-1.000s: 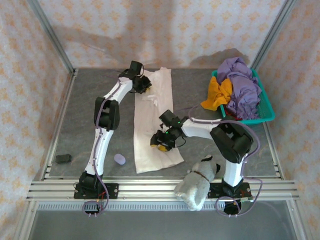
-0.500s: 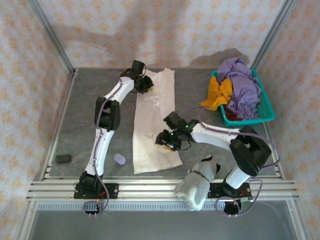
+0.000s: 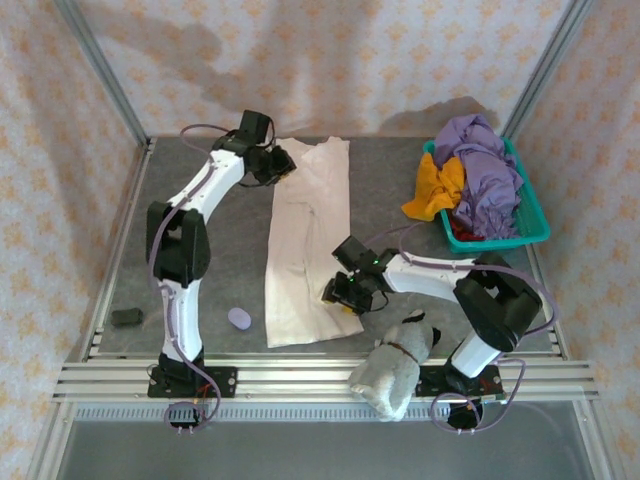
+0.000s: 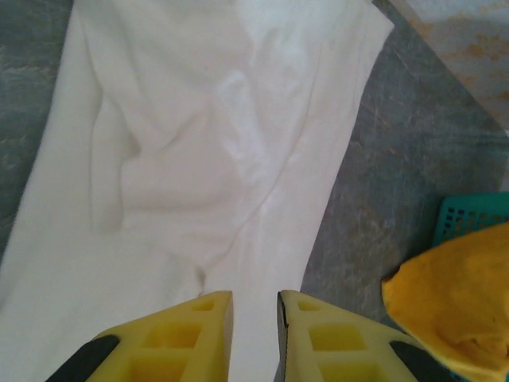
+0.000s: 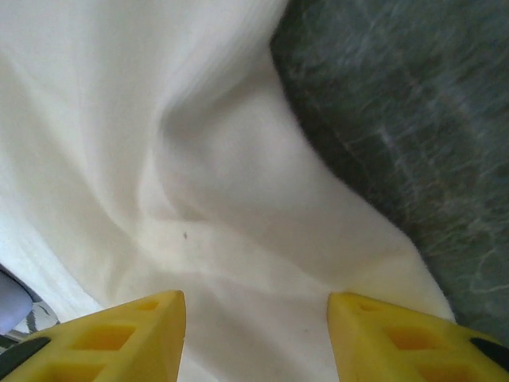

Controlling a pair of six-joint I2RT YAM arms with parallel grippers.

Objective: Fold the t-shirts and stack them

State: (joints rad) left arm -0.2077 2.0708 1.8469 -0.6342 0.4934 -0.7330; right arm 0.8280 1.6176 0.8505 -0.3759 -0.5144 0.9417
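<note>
The cream-white t-shirt (image 3: 308, 240) lies as a long folded strip down the middle of the table, its far end wrinkled (image 4: 207, 151). My left gripper (image 3: 278, 163) hovers at the strip's far left corner. Its jaws (image 4: 254, 296) stand a narrow gap apart, with flat cloth showing below them and nothing pinched. My right gripper (image 3: 338, 293) is over the near right part of the shirt, open wide (image 5: 256, 298) above rumpled cloth (image 5: 223, 183). Purple (image 3: 485, 170), orange (image 3: 438, 188) and red (image 3: 456, 230) t-shirts are heaped in the basket.
The teal basket (image 3: 532, 216) stands at the far right; its corner (image 4: 469, 215) and the orange shirt (image 4: 453, 294) show in the left wrist view. A grey-white plush toy (image 3: 395, 365) lies by the right arm's base. A small lilac object (image 3: 240, 318) and a black one (image 3: 127, 317) lie near left.
The left arm's elbow swung left, its gripper drew back to the shirt's far left corner and its jaws parted slightly. The right gripper slid toward the near right edge of the shirt.
</note>
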